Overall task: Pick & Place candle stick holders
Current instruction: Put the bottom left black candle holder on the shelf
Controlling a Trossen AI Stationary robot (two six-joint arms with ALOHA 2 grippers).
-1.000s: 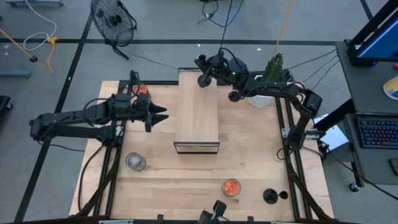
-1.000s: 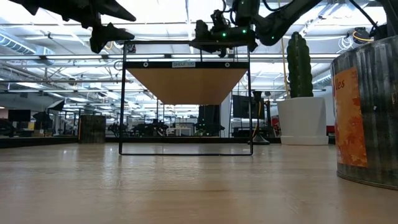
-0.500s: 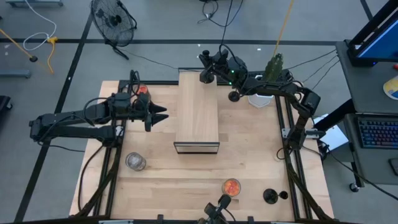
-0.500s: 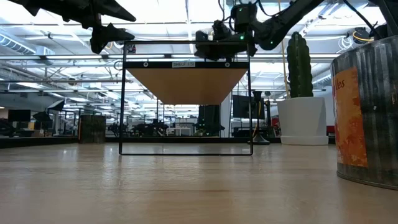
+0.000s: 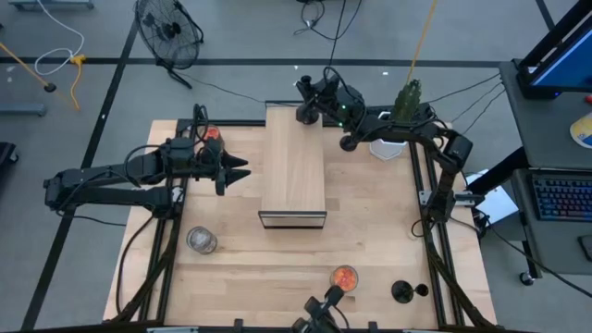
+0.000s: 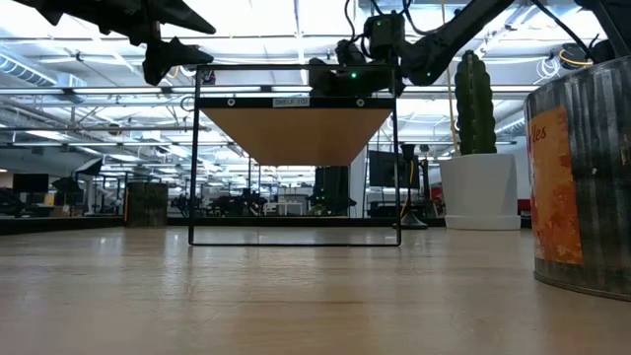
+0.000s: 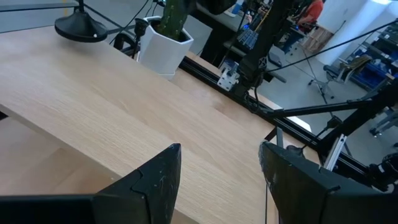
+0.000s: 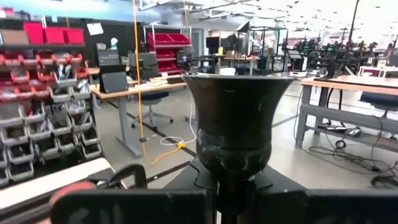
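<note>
A black candle stick holder (image 8: pixel 237 134) stood upright in the right claw (image 5: pixel 305 104), which was clamped on its thin stem just below the flared cup, above the far end of the long pale wooden shelf (image 5: pixel 292 166) that stands raised on a thin black frame. Another black holder (image 5: pixel 401 292) sat on the tabletop (image 5: pixel 370 240) near the right front corner, an orange-red glass cup (image 5: pixel 344 278) just beside it, a clear silvery cup (image 5: pixel 201 240) toward the left front, and a second orange-red cup (image 5: pixel 212 134) at the far left edge. The likeliest trouble from here was the holder being let go too close to the shelf's far edge or slightly tilted; with a narrow stem and small base it would probably topple or roll off the back. The right arm stretched from its mount at the right edge past the white cactus pot (image 5: pixel 388 146), wrist held level over the shelf. The left claw (image 5: pixel 242 168) hovered, fingers spread and empty, just beside the shelf's left side, its arm extended high above the tabletop.
</note>
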